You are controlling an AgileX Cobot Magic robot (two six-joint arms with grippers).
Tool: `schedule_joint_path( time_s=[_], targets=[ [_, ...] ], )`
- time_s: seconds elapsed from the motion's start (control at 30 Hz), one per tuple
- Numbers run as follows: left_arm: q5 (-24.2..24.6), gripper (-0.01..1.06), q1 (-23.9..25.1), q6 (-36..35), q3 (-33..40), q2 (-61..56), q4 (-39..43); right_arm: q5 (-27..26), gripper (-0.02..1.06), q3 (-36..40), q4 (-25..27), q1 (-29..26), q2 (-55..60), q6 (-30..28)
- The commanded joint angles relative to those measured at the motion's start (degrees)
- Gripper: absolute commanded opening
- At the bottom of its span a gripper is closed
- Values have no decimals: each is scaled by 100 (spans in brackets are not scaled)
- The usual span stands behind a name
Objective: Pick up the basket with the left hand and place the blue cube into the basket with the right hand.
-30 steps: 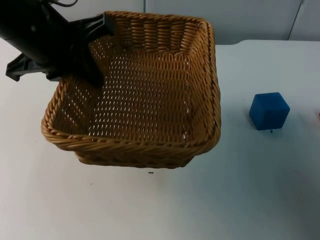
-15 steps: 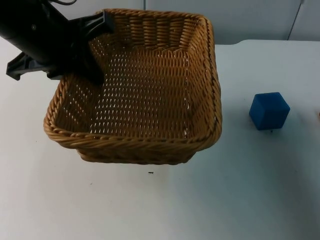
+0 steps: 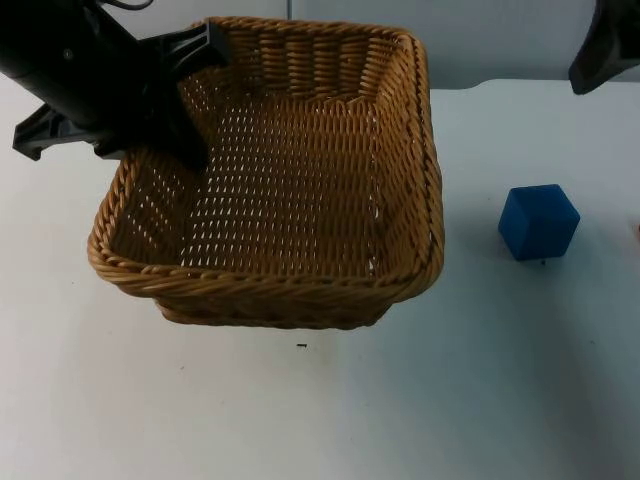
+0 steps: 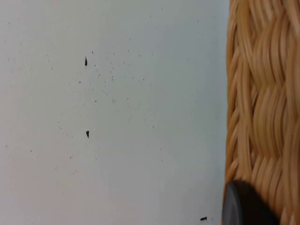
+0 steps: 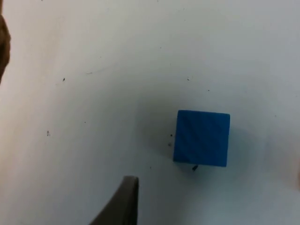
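The brown wicker basket (image 3: 290, 180) hangs a little above the white table, left of centre in the top view, and nothing lies in it. My left gripper (image 3: 165, 150) is shut on the basket's left rim, one finger inside the wall. In the left wrist view a black fingertip (image 4: 243, 206) presses against the woven rim (image 4: 262, 93). The blue cube (image 3: 539, 221) rests on the table to the basket's right, apart from it. My right gripper (image 3: 603, 48) hovers at the far right, above and behind the cube. The right wrist view looks down on the cube (image 5: 202, 138).
The white table top (image 3: 320, 400) lies bare in front of the basket and around the cube. The grey partition wall (image 3: 500, 40) closes the far side. A sliver of the basket's edge (image 5: 3, 42) appears in the right wrist view.
The basket's near edge has risen slightly and then held still in the left gripper. The right arm has come into the top view at the upper right. The cube has not moved.
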Motion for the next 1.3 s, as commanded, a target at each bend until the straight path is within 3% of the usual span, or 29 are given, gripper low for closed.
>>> schedule_joint_path(
  time_s=[0.0,0.37,0.63,0.97,1.27],
  targets=[
    [-24,0,-27,-11,-11,-91,-172,-200,104,-57,-49,23,214,31],
    [-35,0,-27,-11,-11,-91,-172,-499,104,-57,-106,23,1076,116],
    [-35,0,-27,-11,-11,-91,-184,-1054,104,-57,-117,23,1746,121],
    [-109,0,-37,-11,-11,-91,-200,-1580,103,-95,214,23,2189,121],
    [-123,0,-37,-11,-11,-91,-200,-1499,102,-457,306,151,2452,121]
  ],
)
